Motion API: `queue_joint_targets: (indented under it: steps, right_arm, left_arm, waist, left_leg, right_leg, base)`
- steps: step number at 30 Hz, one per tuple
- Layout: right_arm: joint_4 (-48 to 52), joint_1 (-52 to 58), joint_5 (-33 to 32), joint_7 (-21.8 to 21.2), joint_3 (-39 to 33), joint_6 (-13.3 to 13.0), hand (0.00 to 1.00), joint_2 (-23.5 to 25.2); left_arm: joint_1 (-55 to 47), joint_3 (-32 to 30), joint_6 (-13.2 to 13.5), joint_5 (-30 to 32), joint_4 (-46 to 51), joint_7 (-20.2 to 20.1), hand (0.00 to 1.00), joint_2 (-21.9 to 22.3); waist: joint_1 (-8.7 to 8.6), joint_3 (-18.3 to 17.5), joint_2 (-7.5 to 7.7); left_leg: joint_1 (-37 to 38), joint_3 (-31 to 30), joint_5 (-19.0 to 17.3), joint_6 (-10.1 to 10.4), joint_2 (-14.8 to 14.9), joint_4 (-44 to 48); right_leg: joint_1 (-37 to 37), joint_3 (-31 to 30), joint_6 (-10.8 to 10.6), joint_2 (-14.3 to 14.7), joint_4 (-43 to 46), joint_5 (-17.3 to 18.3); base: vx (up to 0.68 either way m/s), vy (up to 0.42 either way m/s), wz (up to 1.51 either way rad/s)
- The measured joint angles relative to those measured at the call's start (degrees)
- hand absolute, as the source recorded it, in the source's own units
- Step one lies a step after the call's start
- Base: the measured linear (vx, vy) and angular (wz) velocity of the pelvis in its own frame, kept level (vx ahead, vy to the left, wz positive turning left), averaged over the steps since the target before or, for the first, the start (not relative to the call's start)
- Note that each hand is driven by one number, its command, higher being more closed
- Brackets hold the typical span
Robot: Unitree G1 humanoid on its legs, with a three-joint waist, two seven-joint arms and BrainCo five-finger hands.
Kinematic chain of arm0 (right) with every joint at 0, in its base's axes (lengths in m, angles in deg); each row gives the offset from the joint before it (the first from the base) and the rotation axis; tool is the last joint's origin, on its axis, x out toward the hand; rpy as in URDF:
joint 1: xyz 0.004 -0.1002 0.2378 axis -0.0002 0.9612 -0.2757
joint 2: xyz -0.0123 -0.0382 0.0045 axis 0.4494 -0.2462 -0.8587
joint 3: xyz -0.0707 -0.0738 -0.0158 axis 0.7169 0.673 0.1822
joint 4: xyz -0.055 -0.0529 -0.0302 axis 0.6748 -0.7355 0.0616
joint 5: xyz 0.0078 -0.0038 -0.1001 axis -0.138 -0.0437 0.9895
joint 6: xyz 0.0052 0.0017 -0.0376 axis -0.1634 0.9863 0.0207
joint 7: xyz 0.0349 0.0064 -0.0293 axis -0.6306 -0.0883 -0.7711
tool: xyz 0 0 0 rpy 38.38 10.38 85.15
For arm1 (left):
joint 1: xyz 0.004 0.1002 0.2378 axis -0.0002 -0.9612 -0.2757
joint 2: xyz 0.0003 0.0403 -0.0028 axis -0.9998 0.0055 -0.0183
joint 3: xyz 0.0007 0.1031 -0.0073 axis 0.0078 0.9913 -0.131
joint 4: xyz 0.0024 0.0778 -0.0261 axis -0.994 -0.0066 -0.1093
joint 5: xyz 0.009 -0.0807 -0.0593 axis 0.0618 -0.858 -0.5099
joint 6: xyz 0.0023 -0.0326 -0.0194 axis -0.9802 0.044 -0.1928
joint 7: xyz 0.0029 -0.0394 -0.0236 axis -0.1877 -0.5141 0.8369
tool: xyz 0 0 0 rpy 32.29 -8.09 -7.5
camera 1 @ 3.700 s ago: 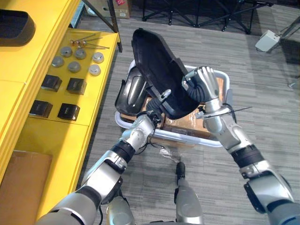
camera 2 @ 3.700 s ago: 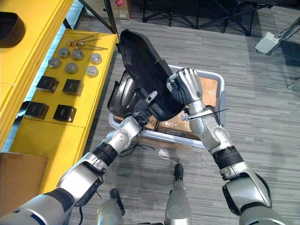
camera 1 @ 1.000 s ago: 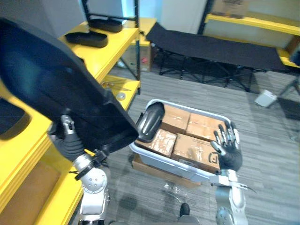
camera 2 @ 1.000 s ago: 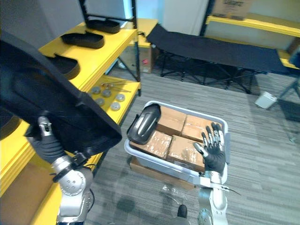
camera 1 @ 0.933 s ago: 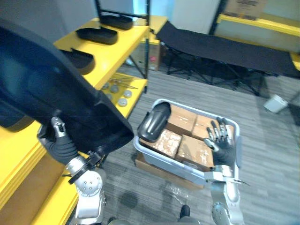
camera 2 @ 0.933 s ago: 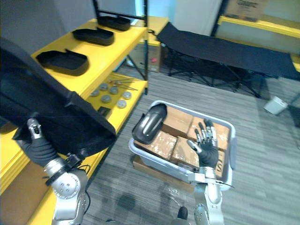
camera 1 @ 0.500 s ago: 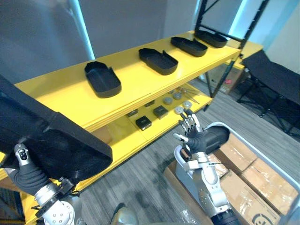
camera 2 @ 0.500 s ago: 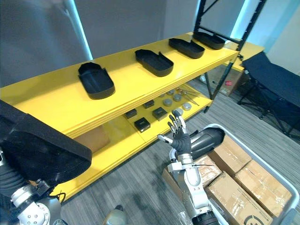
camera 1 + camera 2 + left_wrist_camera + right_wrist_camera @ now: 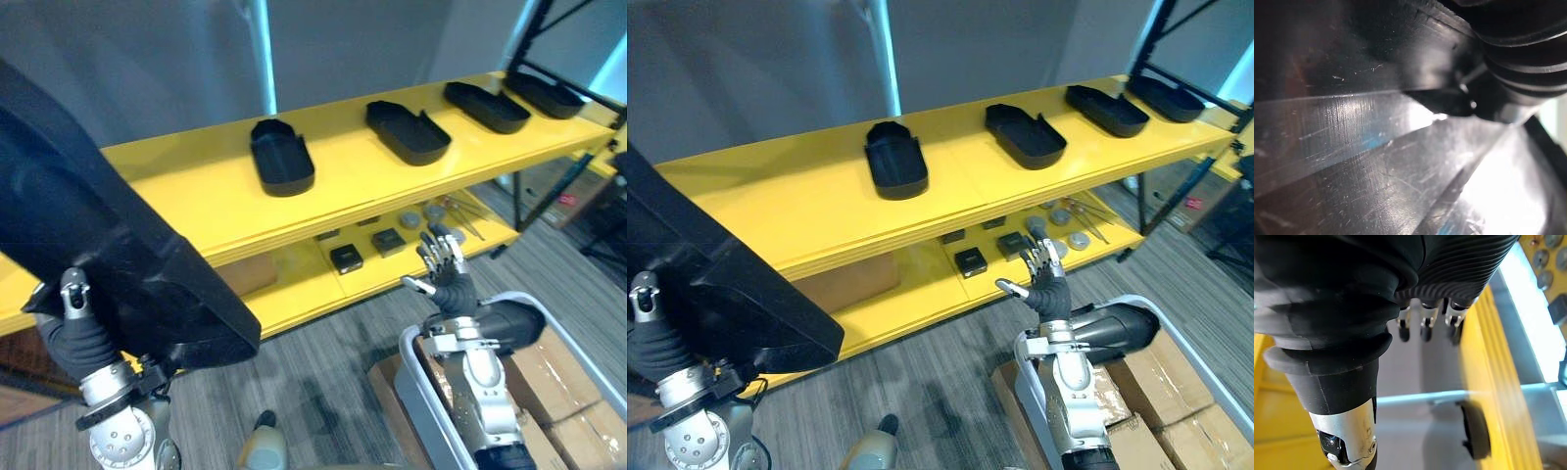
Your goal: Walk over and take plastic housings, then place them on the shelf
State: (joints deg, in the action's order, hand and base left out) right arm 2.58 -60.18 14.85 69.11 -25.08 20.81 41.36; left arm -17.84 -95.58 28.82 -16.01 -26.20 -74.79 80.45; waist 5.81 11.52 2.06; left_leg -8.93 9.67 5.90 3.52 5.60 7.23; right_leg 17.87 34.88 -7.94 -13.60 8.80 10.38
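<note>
Yellow boards make up the two-level shelf (image 9: pixel 196 186), which stands against a grey wall (image 9: pixel 147 59) on grey striped carpet (image 9: pixel 313 372). Leftmost, in front of the shelf's left end, the left hand (image 9: pixel 73 338) holds up a big black housing (image 9: pixel 88 225) by its lower edge, one silver digit laid against the face and the others hidden behind; its wrist view adds the housing's scratched glossy surface from very close. On the shelf's upper board four more black housings (image 9: pixel 281 157) sit in a row, well apart; its lower board carries small black boxes (image 9: pixel 345 258) and round metal discs (image 9: pixel 409 218). In front of the shelf's right half the right hand (image 9: pixel 449 286) is raised, spread wide and touching nothing, above a grey bin (image 9: pixel 413 387) of cardboard boxes (image 9: pixel 558 372) and a dark housing (image 9: pixel 509 323). Its wrist view shows straight fingers (image 9: pixel 1424 333) pointing towards the shelf
</note>
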Motion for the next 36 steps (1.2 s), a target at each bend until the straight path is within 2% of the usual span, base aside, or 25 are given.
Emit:
queue_joint_targets:
  steps: [3,5,8,10,13,16,17,20,22,23,24,25,26,27,28,29,30,31,32,33,34,35,36]
  right_arm:
    - [0.0,0.3,1.5,0.0,0.2,-0.3,0.0,0.3]
    - [0.0,0.3,1.4,-0.2,0.1,-0.8,0.0,0.2]
    - [-0.1,-1.0,1.2,-2.8,0.2,-0.9,0.0,0.2]
    - [-0.1,-1.4,1.4,-4.1,0.2,-0.9,0.0,0.3]
    - [-0.1,-0.7,1.2,-5.2,0.9,-0.7,0.0,0.6]
    - [-0.1,-0.5,0.6,-5.7,1.2,-0.7,0.0,1.1]
    - [-0.1,-0.5,-0.1,-5.6,1.3,-0.7,0.0,1.5]
    - [-0.1,-0.5,-2.7,-4.9,1.3,-0.9,0.0,4.0]
    - [0.0,-0.2,-3.0,-4.1,1.1,-1.5,0.0,6.0]
    - [0.0,0.2,-2.9,-3.4,0.9,-1.7,0.0,6.2]
    - [0.0,0.8,-2.1,-2.4,0.8,-1.9,0.0,6.3]
    - [-0.1,0.8,-1.0,-2.2,0.7,-2.0,0.0,6.6]
    - [0.0,0.8,-0.5,-2.2,0.6,-2.2,0.0,6.8]
    - [0.1,0.8,0.7,-2.3,0.5,-2.5,0.0,7.2]
    - [1.2,0.9,1.7,-2.4,-0.2,-2.6,0.0,7.1]
    - [2.0,0.9,2.2,-2.4,-0.9,-2.7,0.0,7.1]
    - [3.6,1.0,2.7,-2.5,-2.9,-3.3,0.0,7.1]
    - [5.0,1.3,2.6,-2.5,-4.7,-3.7,0.0,7.0]
    - [5.7,1.6,2.6,-2.4,-5.4,-3.8,0.0,6.7]
    - [6.5,2.9,2.5,-2.3,-6.5,-4.1,0.0,6.3]
    - [6.8,3.4,2.4,-2.3,-6.7,-4.5,0.0,6.2]
    - [7.5,3.6,1.9,-2.5,-6.9,-4.7,0.0,6.2]
    - [7.8,3.1,1.3,-2.5,-6.9,-4.7,0.0,5.9]
  left_arm:
    - [0.1,1.0,-0.2,-0.1,-0.5,0.0,1.0,0.0]
    - [-0.3,0.8,-0.5,-0.1,-1.2,0.0,1.0,0.0]
    - [-1.8,-0.7,-1.0,-0.2,-1.3,0.1,1.0,0.0]
    - [-1.6,-1.7,-1.3,-0.4,-1.2,0.1,1.0,0.0]
    - [-1.7,-1.9,-1.4,-0.3,-1.2,0.5,1.0,0.1]
    - [-1.7,-1.9,-1.4,0.5,-0.6,1.1,1.0,0.2]
    - [-1.6,-1.9,-1.3,0.9,-0.5,1.4,1.0,0.2]
    - [-1.3,-2.0,-1.3,2.5,0.3,1.6,1.0,0.2]
    - [-0.8,-3.4,-1.2,4.5,2.1,1.7,1.0,0.1]
    - [0.0,-3.7,-1.2,5.0,2.1,1.6,1.0,0.2]
    - [0.9,-4.1,-1.2,5.0,2.0,1.6,1.0,0.0]
    - [1.3,-4.6,-1.2,5.2,2.1,2.0,1.0,-0.5]
    - [1.5,-4.7,-1.2,5.5,2.0,2.8,1.0,-1.2]
    - [2.0,-4.6,-1.3,6.2,1.9,4.1,1.0,-2.9]
    - [3.3,-4.6,-1.3,6.3,1.4,5.2,1.0,-4.0]
    - [4.1,-4.5,-1.3,6.3,1.1,5.6,1.0,-4.2]
    - [5.9,-4.4,-1.3,6.2,0.6,6.0,1.0,-4.3]
    - [7.5,-4.1,-1.4,6.0,-0.3,6.6,1.0,-4.3]
    - [8.2,-3.7,-1.4,5.9,-0.9,6.8,1.0,-4.2]
    - [8.5,-2.4,-1.4,6.0,-1.9,7.5,1.0,-4.3]
    - [8.5,-1.8,-1.4,6.1,-2.0,7.9,1.0,-4.3]
    - [8.7,-1.3,-1.4,6.3,-1.7,8.2,1.0,-4.3]
    - [8.4,0.5,-1.5,6.6,-1.6,8.4,1.0,-3.8]
  waist:
    - [-0.15,1.4,-0.34]
    - [-0.2,2.7,-0.69]
    - [-0.23,2.8,-0.65]
    - [-0.53,2.7,-0.58]
    - [-0.54,2.7,-0.62]
    - [-0.5,2.9,-1.48]
    - [-0.49,2.9,-1.51]
    - [-0.42,3.2,-1.18]
    - [-0.46,3.8,0.61]
    - [-0.74,3.7,0.53]
    - [-1.55,3.7,0.49]
    - [-2.14,3.7,0.62]
    - [-2.49,3.8,0.75]
    - [-3.49,3.6,1.02]
    - [-3.82,3.4,1.29]
    - [-4.06,3.4,1.24]
    - [-4.75,3.4,1.02]
    - [-5.72,3.1,0.42]
    - [-6.31,2.9,-0.03]
    - [-6.88,2.0,-0.55]
    - [-6.82,1.2,0.14]
    - [-6.76,0.8,0.71]
    - [-6.54,0.5,0.53]
  left_leg:
    - [-1.3,0.3,-0.2,0.1,-0.2,1.6]
    - [-1.5,0.1,-1.8,0.4,0.4,5.0]
    - [-2.1,-1.1,-4.2,1.1,1.4,9.3]
    - [-1.8,-0.9,-4.3,1.1,1.3,8.1]
    - [-0.9,-1.2,-2.1,1.1,0.0,3.3]
    - [-2.4,-1.3,-0.5,0.4,-0.3,3.1]
    - [-2.8,-1.3,-0.6,0.4,-0.4,3.6]
    - [-4.7,-1.7,-3.8,0.1,-1.1,8.4]
    - [-4.9,-1.7,-7.9,-0.9,-3.2,12.2]
    - [-5.1,-2.5,-9.0,-0.9,-3.7,13.0]
    - [-4.6,-3.8,-9.7,-1.6,-4.5,13.1]
    - [-3.2,-4.9,-9.9,-1.8,-4.9,11.8]
    - [-1.9,-5.6,-9.9,-1.9,-5.0,10.5]
    - [-0.2,-7.7,-9.5,-2.5,-4.7,8.1]
    - [1.6,-9.2,-8.8,-3.3,-4.7,5.7]
    - [2.3,-10.0,-8.7,-3.3,-4.6,4.9]
    - [3.0,-12.0,-8.7,-3.2,-4.8,3.9]
    - [2.9,-14.1,-8.6,-3.0,-4.8,3.2]
    - [2.9,-15.5,-8.6,-2.6,-4.8,3.0]
    - [2.8,-17.6,-8.3,-1.5,-4.9,3.0]
    - [2.8,-18.7,-8.4,-1.1,-5.0,2.9]
    - [2.3,-20.1,-8.6,-0.3,-5.8,3.2]
    - [1.9,-20.3,-8.0,0.4,-5.6,3.3]
  right_leg:
    - [-1.0,-0.8,-1.3,-0.9,1.3,2.0]
    - [-1.2,-2.6,-1.5,-1.4,2.8,2.6]
    - [-2.5,-6.7,-1.8,-1.6,4.0,3.7]
    - [-3.1,-7.1,-1.8,-1.7,4.0,3.8]
    - [-4.5,-7.3,-1.9,-2.1,4.2,3.7]
    - [-6.5,-7.0,-2.3,-2.7,5.9,3.9]
    - [-6.6,-6.9,-2.3,-2.9,6.0,3.9]
    - [-5.9,-6.2,-3.2,-4.0,6.9,4.8]
    - [-3.8,-5.1,-1.6,-6.1,8.7,6.0]
    - [-5.2,-6.1,1.2,-7.2,13.6,5.6]
    - [-9.8,-11.7,7.0,-8.3,23.4,2.6]
    - [-13.3,-16.7,8.6,-8.2,29.8,-2.3]
    - [-15.0,-19.5,7.2,-7.9,33.1,-3.5]
    - [-17.4,-22.5,4.5,-5.0,35.2,0.3]
    - [-18.9,-23.9,4.8,-1.6,32.2,4.4]
    - [-19.2,-24.3,5.5,0.2,29.4,5.5]
    - [-20.6,-26.3,6.0,3.5,23.4,6.7]
    - [-22.7,-29.9,5.6,6.4,19.0,6.2]
    - [-23.0,-31.5,5.1,6.9,17.7,5.2]
    - [-21.1,-34.8,5.0,7.0,14.8,2.1]
    - [-19.3,-36.3,5.0,6.7,12.6,0.5]
    - [-16.1,-36.7,3.8,6.3,9.4,-0.9]
    - [-15.4,-34.7,2.6,6.7,9.5,-0.1]
  base:
    - [-0.12,0.01,0.02]
    - [-0.13,0.035,-0.31]
    - [-0.12,0.05,-0.45]
    - [-0.12,0.05,-0.12]
    - [-0.09,0.036,0.03]
    - [-0.03,0.029,0.09]
    - [0.02,0.043,0.1]
    - [0.06,0.055,0.12]
    - [0.16,0.128,0.22]
    - [0.17,0.141,0.5]
    - [0.18,0.156,0.6]
    - [0.14,0.148,0.56]
    - [0.21,0.108,0.56]
    - [0.24,0.025,0.64]
    - [0.24,-0.008,0.69]
    - [0.23,-0.023,0.75]
    - [0.25,-0.06,0.89]
    - [0.25,-0.074,0.99]
    - [0.3,-0.106,1.1]
    - [0.26,-0.099,0.84]
    - [0.32,-0.201,0.97]
    - [0.26,-0.256,0.86]
    - [0.22,-0.267,0.95]
